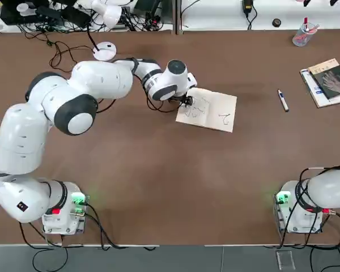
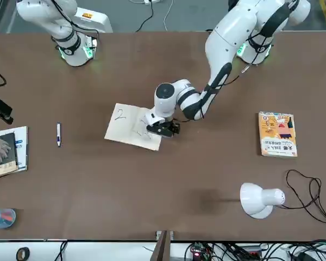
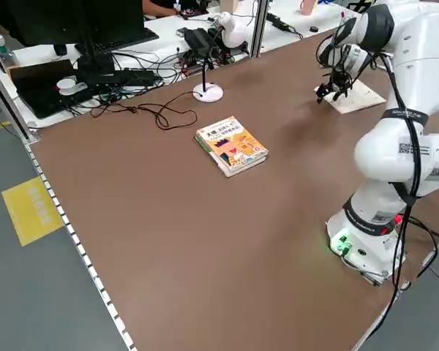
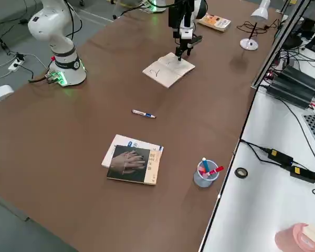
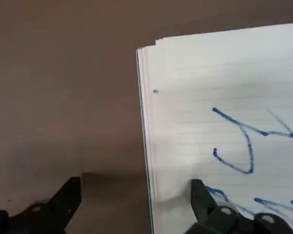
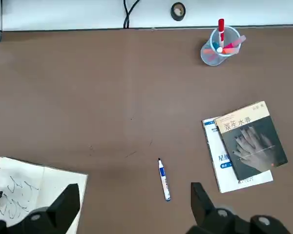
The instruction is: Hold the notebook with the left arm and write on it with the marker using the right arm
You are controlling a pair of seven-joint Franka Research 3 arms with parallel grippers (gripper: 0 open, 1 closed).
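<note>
The notebook (image 1: 212, 112) (image 2: 127, 128) (image 4: 165, 71) lies open and flat mid-table, with blue scribbles on its white page. My left arm reaches across to it, and the left gripper (image 1: 187, 102) (image 2: 163, 129) (image 5: 136, 187) stands open at the notebook's (image 5: 224, 97) edge. One finger is over the page, the other over bare table. The marker (image 1: 283, 100) (image 2: 58, 134) (image 6: 164, 179) lies alone on the table, well off to the notebook's right. My right arm (image 1: 328, 190) stays back by its base. The right gripper (image 6: 136, 192) is open, high above the table and holding nothing.
A dark-covered book on white-blue papers (image 1: 328, 81) (image 6: 246, 146) lies beyond the marker at the right edge, with a clear cup of pens (image 1: 303, 34) (image 6: 219, 46) behind it. An orange book (image 2: 278, 134) and a white desk lamp (image 2: 259, 199) with its cable are on the left side.
</note>
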